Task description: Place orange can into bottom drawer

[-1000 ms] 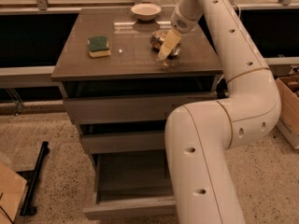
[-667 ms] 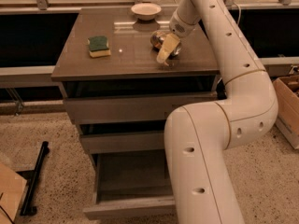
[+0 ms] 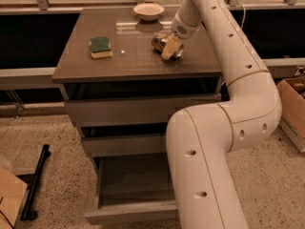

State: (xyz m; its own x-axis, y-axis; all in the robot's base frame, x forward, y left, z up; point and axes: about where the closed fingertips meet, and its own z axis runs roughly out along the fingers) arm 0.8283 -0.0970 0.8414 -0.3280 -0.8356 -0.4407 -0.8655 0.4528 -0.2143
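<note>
Pincer (image 3: 171, 48) sits low over the right half of the table (image 3: 138, 63), right against the orange can (image 3: 160, 41) — the can lies on its side, in front of the cream bowl (image 3: 148, 11). Whether the pincer has closed on it I cannot tell. Bottom drawer (image 3: 133, 180) stands pulled out — green sponge (image 3: 100, 47) well left.
</note>
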